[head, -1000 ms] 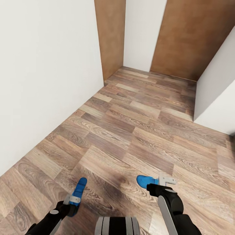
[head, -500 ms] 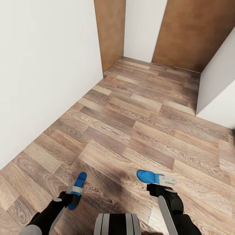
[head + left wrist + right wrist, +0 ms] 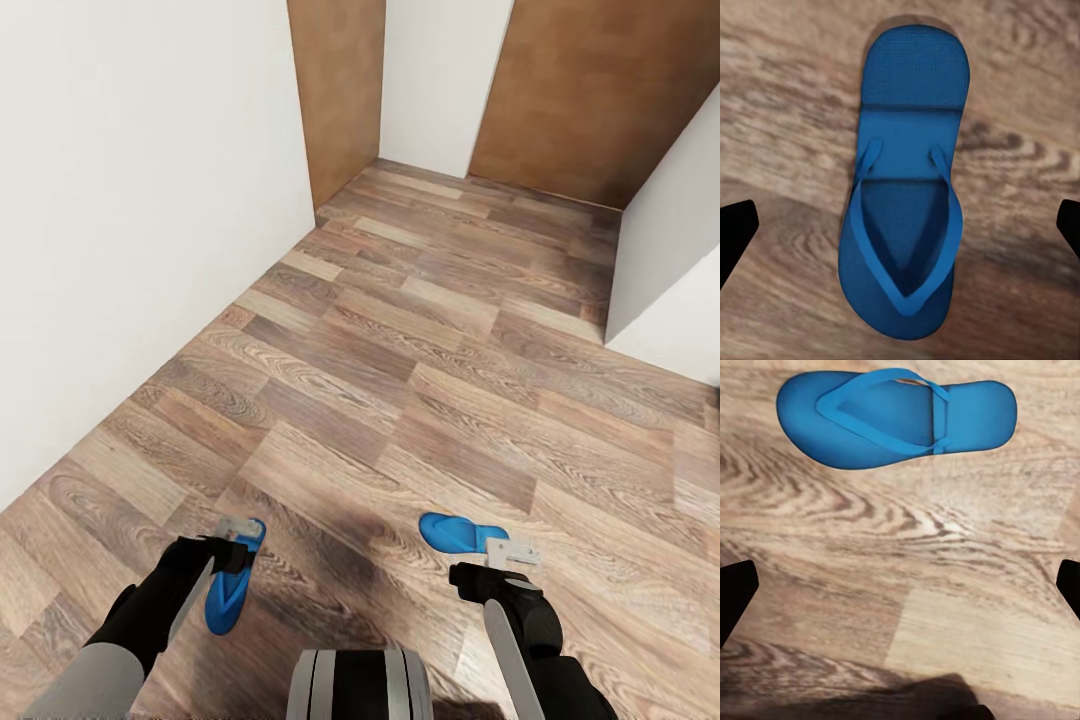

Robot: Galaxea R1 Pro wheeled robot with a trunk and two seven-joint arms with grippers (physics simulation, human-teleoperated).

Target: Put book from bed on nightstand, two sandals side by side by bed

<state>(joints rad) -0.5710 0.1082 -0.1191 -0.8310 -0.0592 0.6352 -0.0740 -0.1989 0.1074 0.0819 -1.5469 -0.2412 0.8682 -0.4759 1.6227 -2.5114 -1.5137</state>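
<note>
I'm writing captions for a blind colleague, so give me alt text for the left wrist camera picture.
A bright blue sandal lies flat on the wood-plank floor, strap side up, seen from directly above. The two dark fingertips of the left claw stand wide apart at either edge of the picture, with the sandal between them, untouched.

1. Left sandal (image 3: 225, 590): bright blue sole, finely dotted texture, blue thong straps, darker blue shading under the straps.
2. Right sandal (image 3: 458, 533): same bright blue, same blue straps.
3. Floor (image 3: 420, 380): wood planks, mixed brown, tan and grey-brown, swirled grain.
4. Walls (image 3: 140, 200): plain white.
5. Doors (image 3: 560, 90): mottled mid-brown wood.
6. Left gripper (image 3: 236, 534): black fingers on a black and grey arm.
7. Right gripper (image 3: 512, 551): same colours.
</note>
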